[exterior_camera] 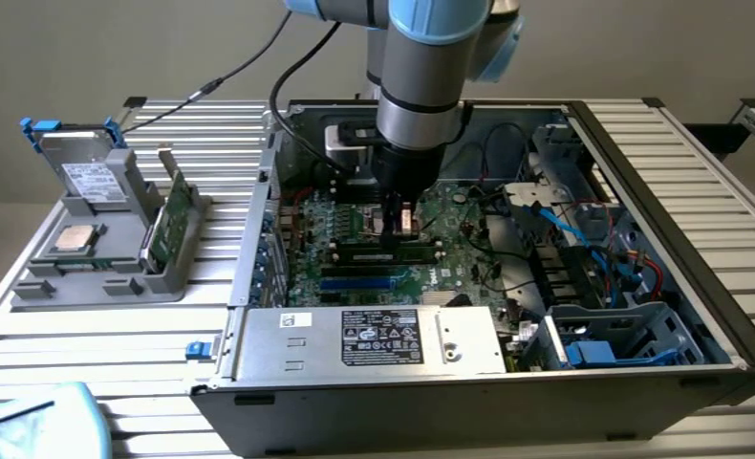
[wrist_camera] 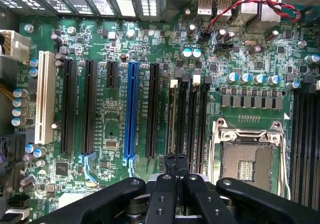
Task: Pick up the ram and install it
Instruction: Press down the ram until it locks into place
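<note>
The ram [exterior_camera: 384,252], a narrow green stick with black chips, lies along a black memory slot on the motherboard [exterior_camera: 352,225] inside the open computer case. My gripper [exterior_camera: 399,232] hangs straight over its middle with the fingers pressed together, their tips at the stick's top edge. In the wrist view the shut gripper [wrist_camera: 175,160] lines up with the ram [wrist_camera: 173,116], seen edge-on in the first of several parallel black slots. Whether the fingertips touch the stick, I cannot tell.
A grey holder [exterior_camera: 97,277] on the exterior view's left carries a wider green card [exterior_camera: 167,225] and a drive [exterior_camera: 94,177]. The power supply [exterior_camera: 391,339] sits at the case front, cables [exterior_camera: 582,229] crowd the right side. The processor socket [wrist_camera: 247,156] is beside the memory slots.
</note>
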Controlling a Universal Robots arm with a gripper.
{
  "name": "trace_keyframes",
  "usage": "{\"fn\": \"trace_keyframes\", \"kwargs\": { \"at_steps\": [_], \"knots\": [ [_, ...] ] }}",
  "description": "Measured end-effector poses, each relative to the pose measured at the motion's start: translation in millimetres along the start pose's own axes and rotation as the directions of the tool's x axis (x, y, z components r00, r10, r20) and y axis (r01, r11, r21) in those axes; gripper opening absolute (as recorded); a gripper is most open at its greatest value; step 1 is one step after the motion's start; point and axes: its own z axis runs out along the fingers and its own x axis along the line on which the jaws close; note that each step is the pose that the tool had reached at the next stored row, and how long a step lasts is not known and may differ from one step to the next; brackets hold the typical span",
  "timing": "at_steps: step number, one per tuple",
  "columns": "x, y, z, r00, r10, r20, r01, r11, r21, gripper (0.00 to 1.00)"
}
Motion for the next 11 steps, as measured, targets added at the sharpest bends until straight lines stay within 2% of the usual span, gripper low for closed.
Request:
{"fn": "trace_keyframes", "kwargs": {
  "at_steps": [2,7,11],
  "knots": [
    [-0.4,0.1,-3.2,1.0000,0.000,0.0035,0.000,1.0000,0.0016,0.11],
    [0.3,0.5,-16.3,1.0000,0.000,0.0026,0.000,1.0000,0.0005,0.11],
    [3.3,-3.0,-24.0,1.0000,-0.001,0.0065,0.001,1.0000,0.0005,0.11]
  ]
}}
